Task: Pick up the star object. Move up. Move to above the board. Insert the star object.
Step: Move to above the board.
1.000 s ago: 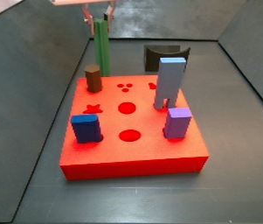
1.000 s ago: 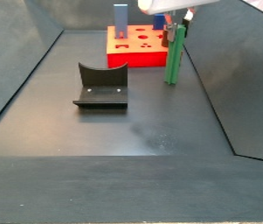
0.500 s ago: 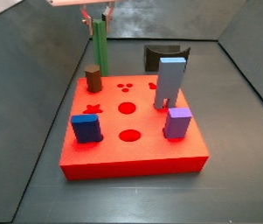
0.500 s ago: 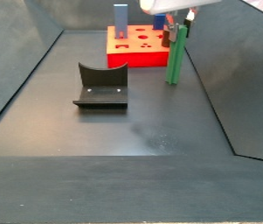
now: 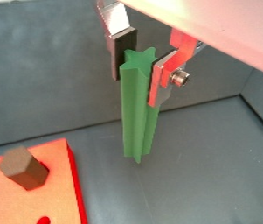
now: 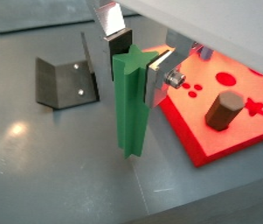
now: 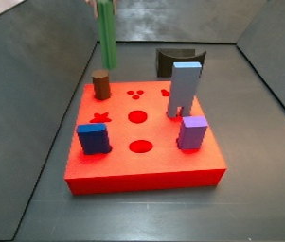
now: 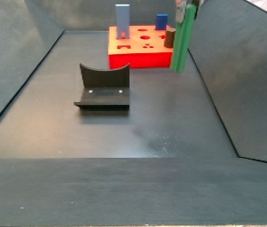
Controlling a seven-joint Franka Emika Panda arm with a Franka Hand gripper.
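1. Wrist view: showed the gripper closed on the top end of the star object, one dark pad and one silver plate pressed flat against its ridged sides. Rod hung upright, lower end clear of the grey floor. Caught a corner of the board with the brown cylinder at about 8 o'clock of the rod.

2. Wrist view: gave the same clamp on the rod from another angle, plus the fixture near 10 o'clock and the board with the cylinder at 3 o'clock. Not seen in the previous view: the fixture.

3. Side view: cut the gripper off above the frame; only the rod and the fingertips visible, hanging beyond the board's far left corner, near 12 o'clock of the cylinder. Also here: grey-blue pillar, blue block, purple block and the open holes.

4. Side view: showed the rod beside the board, not yet above it.

5. Judged stiff, light, smooth; long lever below a top-end grip, so prone to swing or twist. Ridges best kept square between the pads.
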